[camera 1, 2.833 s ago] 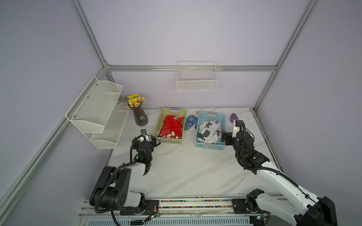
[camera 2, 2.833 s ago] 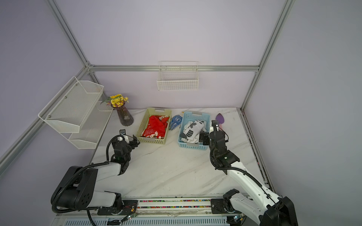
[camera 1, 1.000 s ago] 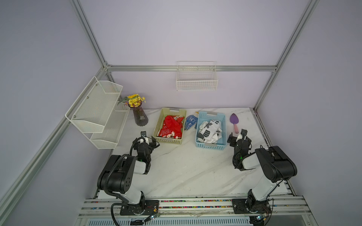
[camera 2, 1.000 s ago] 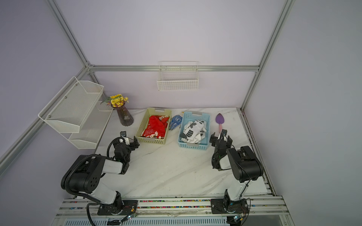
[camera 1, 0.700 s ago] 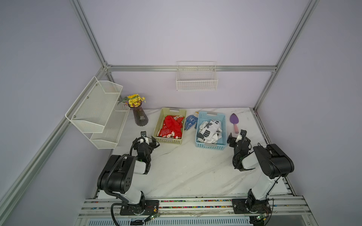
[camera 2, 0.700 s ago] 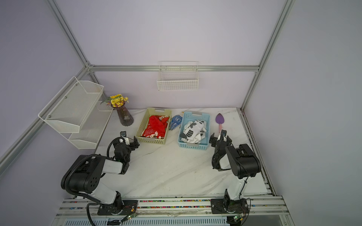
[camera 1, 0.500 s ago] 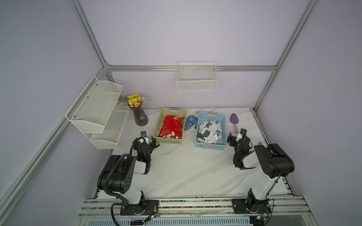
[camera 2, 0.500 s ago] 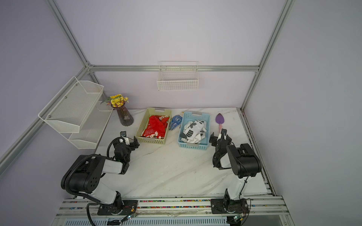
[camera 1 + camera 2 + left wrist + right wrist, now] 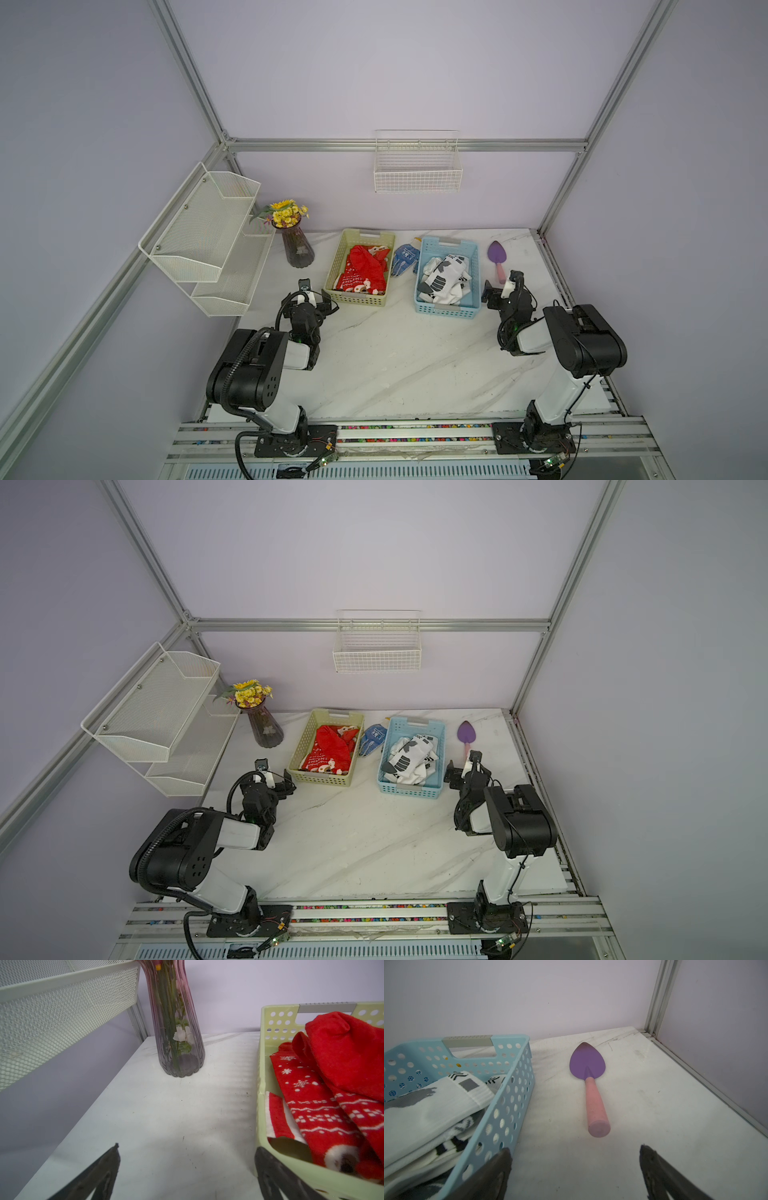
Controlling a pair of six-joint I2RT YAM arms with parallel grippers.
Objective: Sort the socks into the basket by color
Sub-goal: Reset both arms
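Red socks point(image 9: 361, 270) with white patterns lie piled in the yellow-green basket point(image 9: 357, 297), and the left wrist view shows them close up point(image 9: 332, 1084). White socks point(image 9: 444, 278) with black and grey marks fill the blue basket point(image 9: 446, 311); they also show in the right wrist view point(image 9: 425, 1109). My left gripper point(image 9: 318, 296) is open and empty beside the green basket's near left corner point(image 9: 259, 1126). My right gripper point(image 9: 502, 282) is open and empty just right of the blue basket, low over the table. Both arms are folded back.
A purple trowel point(image 9: 591, 1088) with a pink handle lies ahead of the right gripper. Blue dotted gloves point(image 9: 405, 259) lie between the baskets. A glass vase point(image 9: 178, 1043) of flowers stands at the back left, beside a white mesh shelf point(image 9: 208, 237). A wire basket point(image 9: 417, 166) hangs on the back wall.
The right arm has pulled back from beside the blue basket and folded up at the right; over the last second it only shifted slightly. The left arm stays still.
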